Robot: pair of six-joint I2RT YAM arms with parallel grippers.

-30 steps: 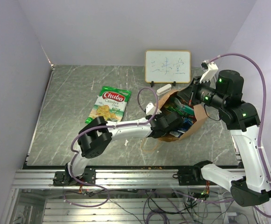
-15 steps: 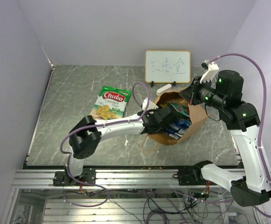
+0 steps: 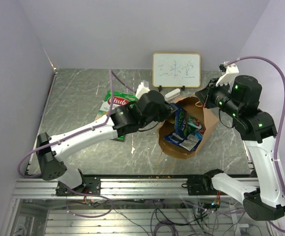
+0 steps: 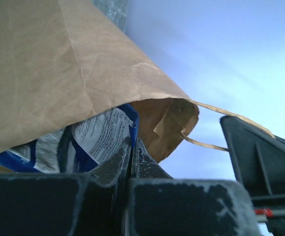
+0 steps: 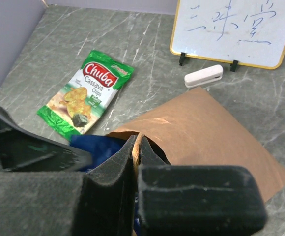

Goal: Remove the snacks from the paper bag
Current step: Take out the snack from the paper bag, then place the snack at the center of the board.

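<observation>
The brown paper bag [image 3: 209, 123] stands open on the table, its mouth facing up. My right gripper [image 3: 201, 97] is shut on the bag's twisted handle and holds it up. My left gripper [image 3: 170, 112] is at the bag's mouth, shut on the edge of a dark blue snack packet [image 4: 100, 137] that stands half out of the bag [image 3: 181, 120]. More blue and white packets [image 3: 184, 141] lie inside. The green Chuba Cassava bag [image 5: 87, 91] lies flat on the table left of the bag, partly hidden by my left arm in the top view [image 3: 114, 100].
A small framed whiteboard [image 3: 176, 70] stands at the back, with a white eraser [image 3: 172, 93] in front of it. The bag's other twisted handle [image 3: 161, 147] hangs loose at the near side. Walls close off the left, back and right.
My left gripper has risen out of the bag's mouth, drawing the dark blue packet upright with it. The left arm has swung up over the Chuba bag. The right gripper keeps its hold.
</observation>
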